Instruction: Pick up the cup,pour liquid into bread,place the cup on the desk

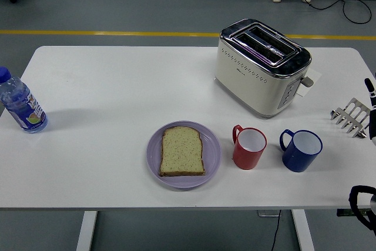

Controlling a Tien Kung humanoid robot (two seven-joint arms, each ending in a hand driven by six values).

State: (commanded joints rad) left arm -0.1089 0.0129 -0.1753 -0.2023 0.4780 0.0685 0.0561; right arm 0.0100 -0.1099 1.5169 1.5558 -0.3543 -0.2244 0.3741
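a red plastic cup (249, 148) and a blue plastic cup (301, 150) stand upright on the white table (106, 92) beside a bread slice (182, 151) on a lilac plate (211, 151), fitting either end of the pour, while the right robot hand (372, 110) sits at the edge, its grip impossible to tell.

2 cups (249, 148), 1 bread slice (182, 151), 1 toaster (262, 66), 1 bottle (21, 103).

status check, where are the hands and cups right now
Right hand at the table's right edge, fingers unclear; left out of view. Red cup and blue cup upright on the table, right of the bread on its plate. Nothing between cups and bread.
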